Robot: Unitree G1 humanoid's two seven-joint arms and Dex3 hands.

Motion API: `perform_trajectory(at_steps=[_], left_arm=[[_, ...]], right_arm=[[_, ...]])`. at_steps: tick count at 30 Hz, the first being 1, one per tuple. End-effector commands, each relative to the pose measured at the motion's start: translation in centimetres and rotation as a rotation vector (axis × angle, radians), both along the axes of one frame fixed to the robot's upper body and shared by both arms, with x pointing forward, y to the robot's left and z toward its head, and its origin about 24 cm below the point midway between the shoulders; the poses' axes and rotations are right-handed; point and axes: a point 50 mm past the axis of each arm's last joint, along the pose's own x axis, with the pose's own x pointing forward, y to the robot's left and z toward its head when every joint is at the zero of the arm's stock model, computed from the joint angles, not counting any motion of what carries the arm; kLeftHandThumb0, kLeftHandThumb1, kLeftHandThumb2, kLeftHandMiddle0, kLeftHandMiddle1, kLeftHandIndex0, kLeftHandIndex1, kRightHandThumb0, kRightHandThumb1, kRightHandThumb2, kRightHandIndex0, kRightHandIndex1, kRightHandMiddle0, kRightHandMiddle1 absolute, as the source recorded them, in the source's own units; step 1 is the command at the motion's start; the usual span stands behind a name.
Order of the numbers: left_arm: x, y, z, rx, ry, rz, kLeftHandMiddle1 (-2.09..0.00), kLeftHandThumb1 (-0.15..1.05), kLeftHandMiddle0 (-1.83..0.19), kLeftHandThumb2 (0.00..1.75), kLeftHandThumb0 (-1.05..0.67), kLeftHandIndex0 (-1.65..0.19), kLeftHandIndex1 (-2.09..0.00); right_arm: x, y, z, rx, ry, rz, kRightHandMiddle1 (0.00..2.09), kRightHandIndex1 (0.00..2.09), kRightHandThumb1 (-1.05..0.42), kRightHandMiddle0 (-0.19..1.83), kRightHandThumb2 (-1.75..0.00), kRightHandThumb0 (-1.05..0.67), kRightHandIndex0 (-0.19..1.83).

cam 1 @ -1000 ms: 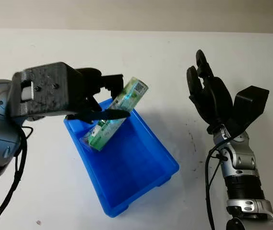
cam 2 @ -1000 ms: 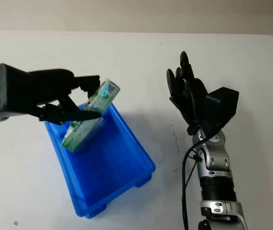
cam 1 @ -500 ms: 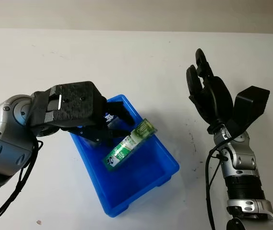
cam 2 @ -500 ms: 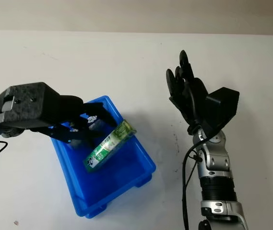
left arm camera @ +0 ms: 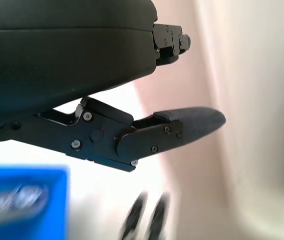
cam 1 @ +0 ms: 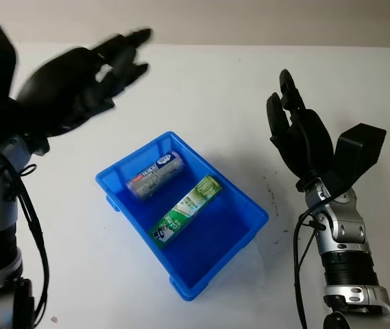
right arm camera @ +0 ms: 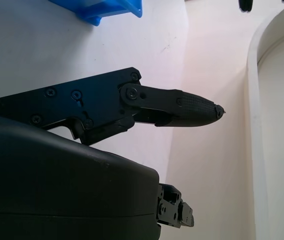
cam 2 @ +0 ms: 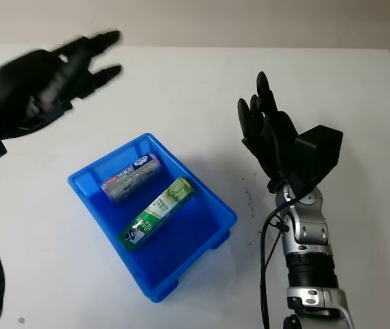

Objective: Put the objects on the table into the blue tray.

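Left to right. We see the left hand (cam 1: pixel 78 82) raised open and empty above the table's (cam 1: pixel 201 82) far-left area; half a second ago it was low over the blue tray (cam 1: pixel 253 236) beside the green packet (cam 1: pixel 189 209), which now lies in the tray's middle alongside a grey packet (cam 1: pixel 155 175) nearer its far-left corner. We judge this placement complete. The right hand (cam 1: pixel 297 137) hovers open, holding nothing, toward the table's right edge.
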Motion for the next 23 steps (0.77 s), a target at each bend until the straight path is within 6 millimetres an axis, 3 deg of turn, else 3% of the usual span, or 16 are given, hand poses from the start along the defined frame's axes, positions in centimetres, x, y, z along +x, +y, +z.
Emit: perform_trajectory(at_steps=[1,4,13,19,23], left_arm=[[0.2,1.5,-2.0,-0.117,0.005,0.083,-0.07,1.05,0.02,0.57,-0.71,0.07,-0.08],[0.2,2.4,-4.3,-0.204,0.001,0.181,-0.06,1.05,0.04,0.56,-0.72,0.08,-0.07],[-0.2,3.2,-11.2,-0.215,0.013,0.355,0.0,1.05,0.19,0.64,-0.72,0.19,0.0],[-0.4,1.8,-13.5,-0.192,0.077,0.344,0.0,1.05,0.19,0.65,-0.78,0.19,0.0],[-0.5,0.9,-13.7,-0.196,0.09,0.322,0.0,1.05,0.19,0.67,-0.78,0.19,0.0]], right_arm=[[0.2,0.3,0.4,0.02,-0.027,0.004,0.0,0.0,-1.05,-0.19,-0.5,-0.66,-0.19],[0.3,0.5,0.3,0.03,-0.03,0.015,0.0,0.0,-1.05,-0.19,-0.52,-0.65,-0.19],[0.5,0.6,0.2,0.037,-0.026,0.013,0.0,0.0,-1.05,-0.19,-0.55,-0.65,-0.19],[0.6,0.5,0.0,0.035,-0.015,-0.001,0.0,0.0,-1.05,-0.19,-0.59,-0.63,-0.19],[0.5,0.3,-0.2,0.052,0.005,-0.021,0.0,0.0,-1.05,-0.19,-0.56,-0.66,-0.19]])
